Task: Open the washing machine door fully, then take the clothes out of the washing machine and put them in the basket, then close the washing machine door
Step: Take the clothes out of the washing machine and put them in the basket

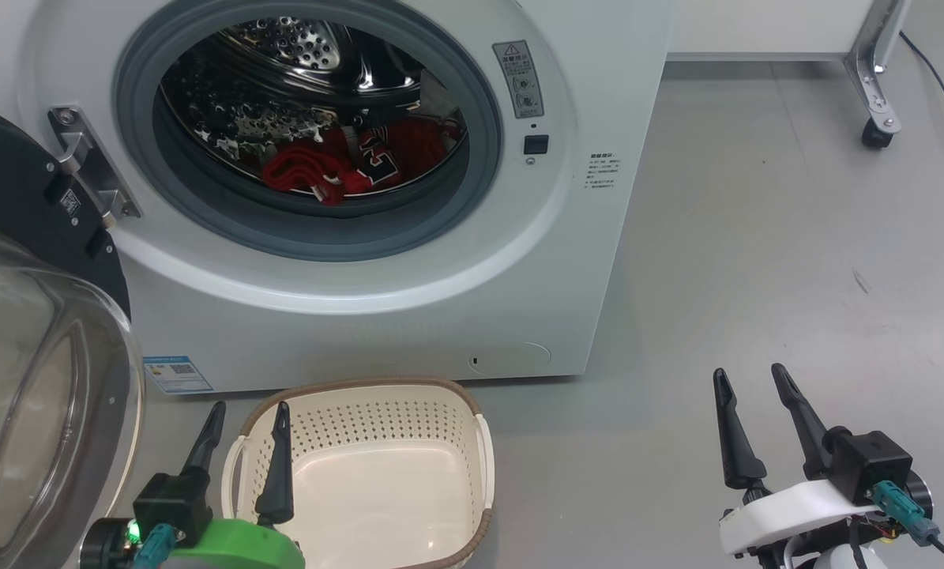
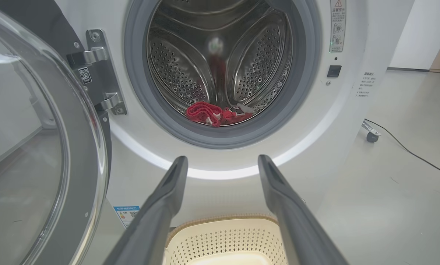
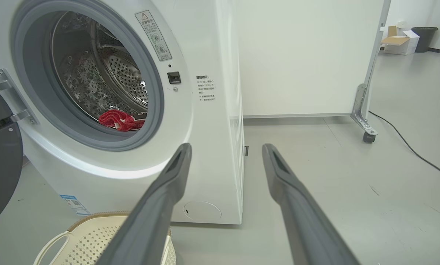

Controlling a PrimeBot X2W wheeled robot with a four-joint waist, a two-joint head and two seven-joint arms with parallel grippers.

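The white washing machine (image 1: 408, 316) stands with its door (image 1: 37, 371) swung out to the left, glass bowl towards me. Red clothes (image 1: 345, 162) lie at the bottom of the steel drum, also seen as clothes (image 2: 216, 114) and clothes (image 3: 119, 120). The cream basket (image 1: 483, 450) sits empty on the floor before the machine. My left gripper (image 1: 250, 415) is open over the basket's left rim, its fingers (image 2: 168, 191) aimed at the drum mouth. My right gripper (image 1: 752, 379) is open above bare floor to the machine's right, holding nothing.
A white panel on a metal leg with a castor (image 1: 876, 133) stands behind to the right, with a black cable (image 1: 942, 87) trailing across the grey floor. The door's hinge bracket (image 1: 92, 170) juts from the machine's left side.
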